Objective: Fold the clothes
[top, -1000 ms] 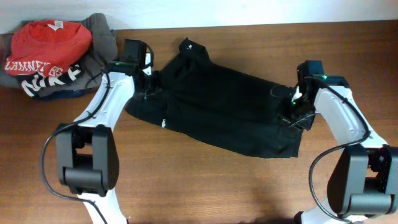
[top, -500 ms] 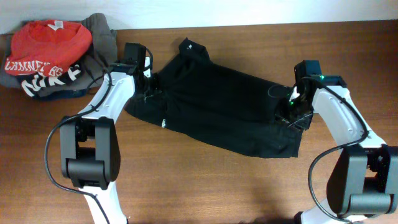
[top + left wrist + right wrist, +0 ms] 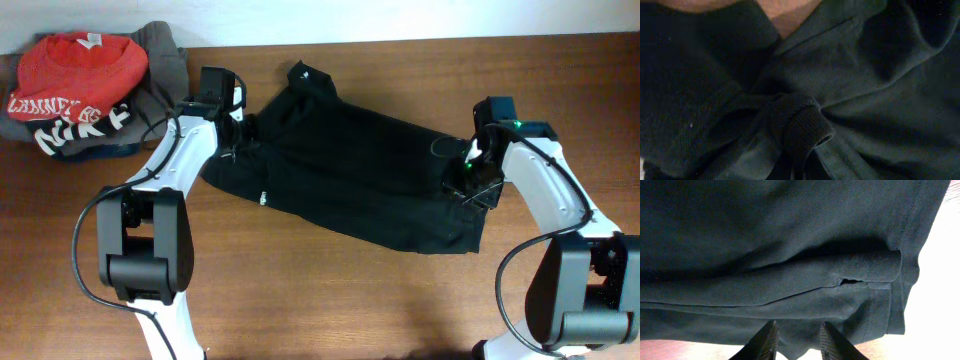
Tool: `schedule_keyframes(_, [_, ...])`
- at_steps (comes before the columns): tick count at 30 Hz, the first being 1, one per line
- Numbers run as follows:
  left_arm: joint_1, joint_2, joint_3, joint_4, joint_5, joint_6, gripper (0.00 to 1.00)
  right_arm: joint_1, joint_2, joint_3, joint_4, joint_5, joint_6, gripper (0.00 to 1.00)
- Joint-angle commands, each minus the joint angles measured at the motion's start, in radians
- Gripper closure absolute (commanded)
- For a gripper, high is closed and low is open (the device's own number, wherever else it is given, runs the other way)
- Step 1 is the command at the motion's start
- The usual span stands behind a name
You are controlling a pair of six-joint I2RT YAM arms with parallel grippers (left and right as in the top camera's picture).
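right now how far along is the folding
Barely begun. Done: the black shirt lies spread on the table, a lengthwise fold visible near the right end. In hand: the left tool is shut on bunched fabric at one end; the right tool hovers part open above the cloth near the opposite end. Remaining: the other folds.

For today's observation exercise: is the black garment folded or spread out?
Spread out: the black garment lies flat across the table, bunched only at its ends.
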Motion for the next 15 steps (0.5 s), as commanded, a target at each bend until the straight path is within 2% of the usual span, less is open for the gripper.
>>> schedule_keyframes(1, [0.002, 0.009, 0.011, 0.035, -0.002, 0.004, 0.99, 0.007, 0.003, 0.011, 0.003, 0.002, 0.000, 0.66])
schedule_keyframes(5, [0.002, 0.009, 0.011, 0.104, 0.046, -0.013, 0.99, 0.007, 0.003, 0.011, 0.003, 0.002, 0.000, 0.67])
schedule_keyframes(13, [0.002, 0.016, 0.011, 0.219, 0.053, -0.027, 0.99, 0.007, 0.003, 0.011, 0.003, 0.002, 0.000, 0.67])
schedule_keyframes(14, [0.002, 0.021, 0.011, 0.226, 0.053, -0.027, 0.92, 0.007, 0.003, 0.011, 0.003, 0.002, 0.000, 0.67])
schedule_keyframes(15, [0.002, 0.026, 0.011, 0.229, 0.053, -0.027, 0.73, 0.007, 0.003, 0.011, 0.003, 0.002, 0.000, 0.67])
